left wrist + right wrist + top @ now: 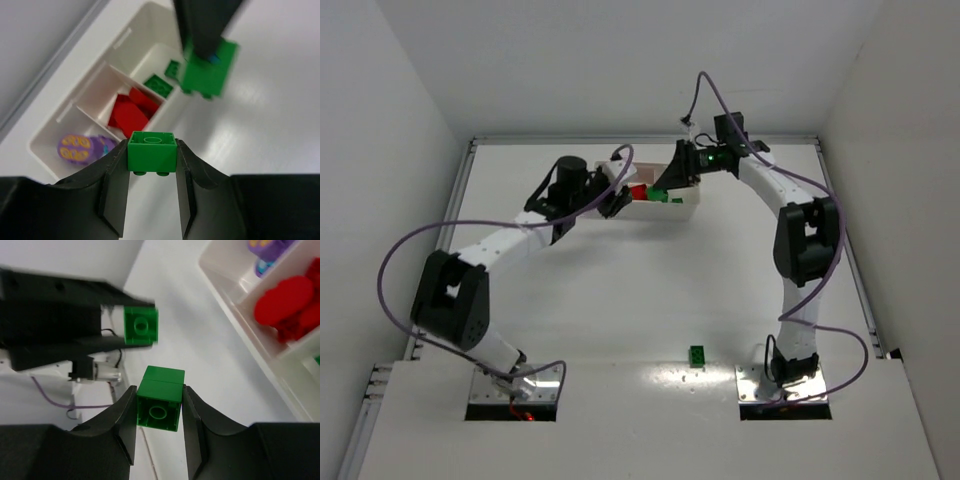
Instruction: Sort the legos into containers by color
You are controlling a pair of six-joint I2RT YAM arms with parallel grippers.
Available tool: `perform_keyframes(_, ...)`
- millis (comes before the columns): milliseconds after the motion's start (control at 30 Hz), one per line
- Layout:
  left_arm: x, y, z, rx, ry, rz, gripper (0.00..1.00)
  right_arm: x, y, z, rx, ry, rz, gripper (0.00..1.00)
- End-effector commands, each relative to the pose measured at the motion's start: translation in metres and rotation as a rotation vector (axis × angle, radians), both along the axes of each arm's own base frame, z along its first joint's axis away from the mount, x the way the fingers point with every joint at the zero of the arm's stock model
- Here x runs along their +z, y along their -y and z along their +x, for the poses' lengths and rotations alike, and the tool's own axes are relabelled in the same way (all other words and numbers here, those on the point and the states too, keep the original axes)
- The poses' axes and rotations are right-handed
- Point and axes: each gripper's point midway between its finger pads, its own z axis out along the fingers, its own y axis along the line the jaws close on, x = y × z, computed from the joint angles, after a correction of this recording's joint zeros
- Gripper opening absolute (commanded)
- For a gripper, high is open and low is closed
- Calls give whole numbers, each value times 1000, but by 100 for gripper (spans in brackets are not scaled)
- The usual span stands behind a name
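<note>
At the far edge of the bench (620, 300), the left hand (151, 150) is clenched on 1 green lego (152, 159) near the white tray (665, 211). The right hand (159, 390) grips another green lego (160, 407) close by. The tray's 3 containers hold purple legos (80, 147), red legos (131, 111) and sorted green legos (159, 85). A stray green lego (697, 354) lies near the near edge.
</note>
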Motion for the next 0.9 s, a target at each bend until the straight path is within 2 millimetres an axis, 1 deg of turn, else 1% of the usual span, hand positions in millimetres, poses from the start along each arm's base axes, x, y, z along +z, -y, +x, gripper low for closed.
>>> perform_keyframes(0,31,31,38,3,49,-89,0,20,29,3,-78,139,-80,0)
perform_keyframes(33,30,40,42,-4,49,-87,0,17,39,8,-120,152,-113,0)
perform_keyframes(67,32,44,49,-1,50,-99,0,17,41,5,-130,146,-126,0)
perform_keyframes(100,29,57,57,-16,48,-99,0,17,50,1,-146,150,-140,0)
perform_keyframes(133,29,67,59,-21,36,-119,0,16,59,2,-173,149,-152,0)
perform_keyframes(167,28,71,64,-30,35,-121,0,17,60,-1,-168,160,-156,0)
perform_keyframes(200,39,84,67,-51,46,-146,0,8,68,-5,-189,130,-175,0)
perform_keyframes(233,38,94,67,-62,34,-149,0,7,76,-5,-205,131,-189,0)
perform_keyframes(267,18,99,72,-71,-10,-131,0,12,77,-10,-206,141,-187,0)
perform_keyframes(300,25,112,72,-102,-3,-139,0,6,85,-12,-227,125,-201,0)
perform_keyframes(333,20,119,73,-110,-16,-133,0,5,91,-12,-236,131,-205,0)
perform_keyframes(367,6,126,74,-118,-35,-123,0,-1,93,-18,-239,108,-217,0)
perform_keyframes(400,9,131,77,-129,-36,-136,0,-1,98,-18,-251,105,-218,0)
perform_keyframes(433,7,139,76,-141,-38,-136,0,1,98,-21,-252,110,-217,0)
perform_keyframes(467,1,139,80,-128,-54,-132,0,-3,103,-23,-262,89,-222,0)
perform_keyframes(500,-7,144,87,-122,-75,-137,3,0,109,-21,-280,99,-229,0)
perform_keyframes(533,-12,146,92,-112,-83,-130,12,-3,113,-21,-290,89,-231,0)
perform_keyframes(567,-20,147,93,-106,-119,-122,31,0,113,-23,-290,90,-231,0)
perform_keyframes(600,-22,151,103,-86,-122,-126,36,0,117,-22,-296,97,-234,0)
perform_keyframes(633,-21,153,105,-83,-124,-134,53,-1,121,-22,-304,87,-236,0)
perform_keyframes(667,-17,153,107,-71,-124,-144,60,-1,121,-22,-300,95,-238,0)
perform_keyframes(700,-16,154,106,-80,-126,-146,63,-2,121,-23,-299,85,-240,0)
perform_keyframes(767,-16,154,106,-83,-119,-141,75,2,125,-20,-309,94,-238,0)
perform_keyframes(800,-9,152,106,-89,-94,-140,77,-2,125,-19,-308,84,-240,0)
perform_keyframes(833,-15,145,105,-79,-104,-135,77,-3,125,-19,-308,83,-240,0)
perform_keyframes(867,-1,142,101,-84,-75,-140,77,-5,124,-17,-302,85,-233,0)
